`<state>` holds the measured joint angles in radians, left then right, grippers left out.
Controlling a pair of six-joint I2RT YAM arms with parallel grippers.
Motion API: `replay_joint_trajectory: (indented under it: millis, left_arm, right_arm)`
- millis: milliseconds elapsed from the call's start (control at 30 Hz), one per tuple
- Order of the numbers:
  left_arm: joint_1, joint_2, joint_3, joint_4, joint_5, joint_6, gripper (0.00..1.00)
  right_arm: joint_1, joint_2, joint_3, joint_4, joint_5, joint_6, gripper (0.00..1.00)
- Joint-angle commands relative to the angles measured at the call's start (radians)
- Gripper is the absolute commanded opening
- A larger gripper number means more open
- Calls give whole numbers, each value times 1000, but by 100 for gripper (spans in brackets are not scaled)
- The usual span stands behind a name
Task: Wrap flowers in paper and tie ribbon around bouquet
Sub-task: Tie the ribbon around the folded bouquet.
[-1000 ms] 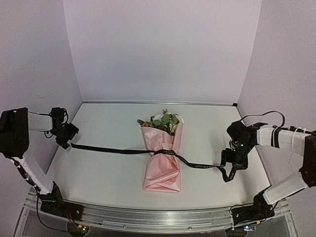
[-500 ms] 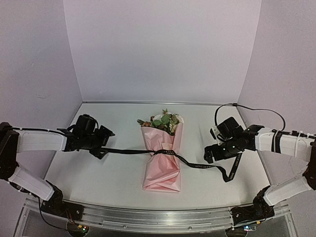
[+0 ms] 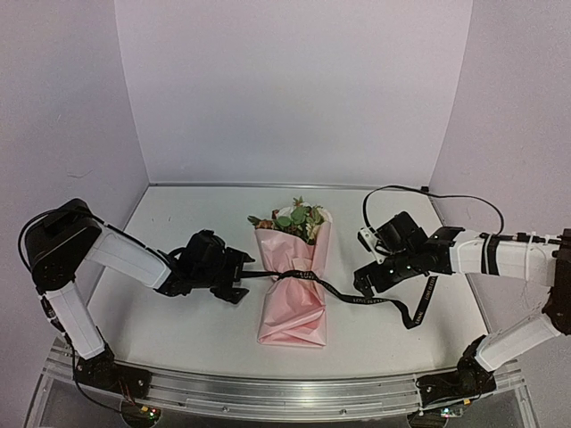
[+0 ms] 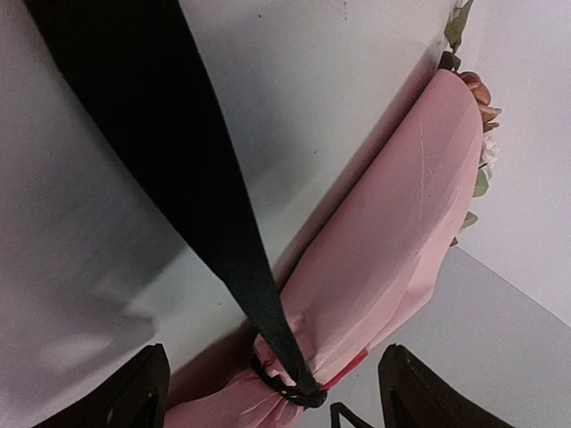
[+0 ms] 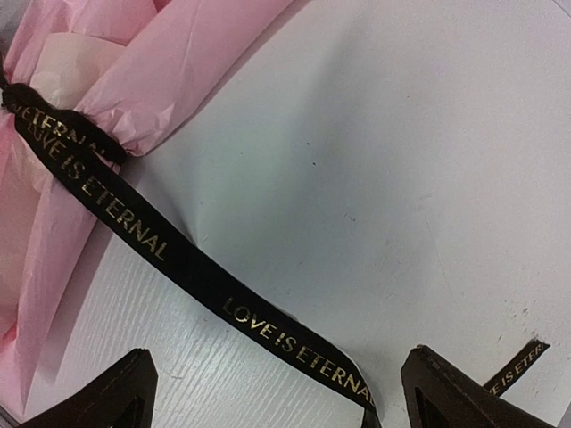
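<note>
Bouquet (image 3: 293,308), ribbon (image 3: 357,300) cinched. We log left end effector (image 3: 239,282) and right end effector (image 3: 366,278) released. Risk: tail snags either one, pulling ribbon loose.

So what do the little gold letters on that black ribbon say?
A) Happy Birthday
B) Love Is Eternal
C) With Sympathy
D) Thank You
B: in the right wrist view, the gold print along the ribbon, where it trails off the bouquet, reads LOVE IS ETERNAL.
</note>
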<state>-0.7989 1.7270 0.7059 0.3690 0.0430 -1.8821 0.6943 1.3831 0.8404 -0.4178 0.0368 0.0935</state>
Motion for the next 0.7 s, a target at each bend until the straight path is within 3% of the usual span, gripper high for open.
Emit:
replay_joint_trajectory:
  millis: [0,233,500,667]
  left_arm:
    - [-5,60,63,122,-27,-70,80]
    - [-5,154,109,152,-16,-88,62]
    - [-3,180,123,180,-22,-65,20]
    - [1,191,136,190,-4,-31,6]
  right_arm:
    - [21,13,37,29,12,-74,98]
    - [39,33,43,36,-75,-196,98]
    - [57,82,40,24,-183,-360,98]
    - [93,163,88,8,-190,-421,95]
